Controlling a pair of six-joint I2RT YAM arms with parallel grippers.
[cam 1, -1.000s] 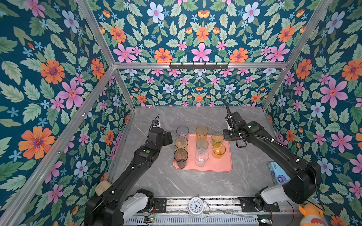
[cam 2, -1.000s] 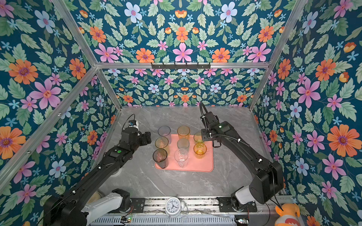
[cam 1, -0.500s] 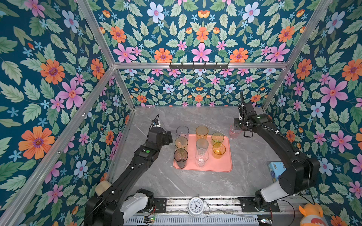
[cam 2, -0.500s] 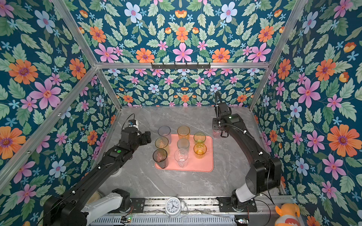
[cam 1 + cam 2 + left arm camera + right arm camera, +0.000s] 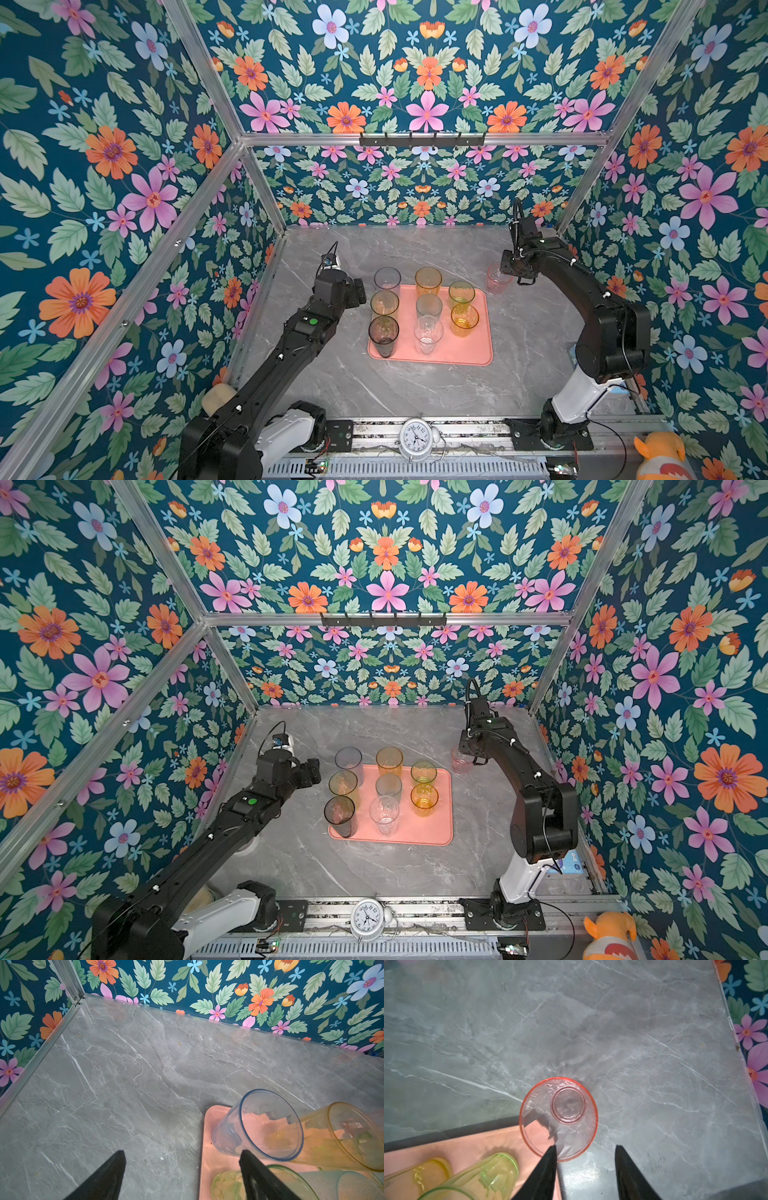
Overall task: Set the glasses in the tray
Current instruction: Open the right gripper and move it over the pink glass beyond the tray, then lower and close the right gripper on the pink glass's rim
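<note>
The salmon-pink tray (image 5: 469,349) lies mid-table and carries several upright glasses, among them a smoky one (image 5: 383,332), a clear one (image 5: 428,332) and a short amber one (image 5: 464,320). A short pink glass (image 5: 498,277) (image 5: 560,1118) stands on the table just off the tray's far right corner (image 5: 467,1142). My right gripper (image 5: 508,274) (image 5: 585,1147) hovers over it, open, with one fingertip above its rim and the other above bare table. My left gripper (image 5: 359,291) (image 5: 182,1152) is open and empty beside the tray's left edge (image 5: 209,1159), near a pale blue glass (image 5: 259,1126).
Floral walls close in the grey marble table on the left, back and right. A small alarm clock (image 5: 417,434) sits on the front rail. A blue box (image 5: 569,860) lies by the right arm's base, and a plush toy (image 5: 660,457) is at the front right corner.
My right gripper has swung from above the tray's right side to the far right, over the pink glass, and its jaws have spread a little. The left arm has not moved.
</note>
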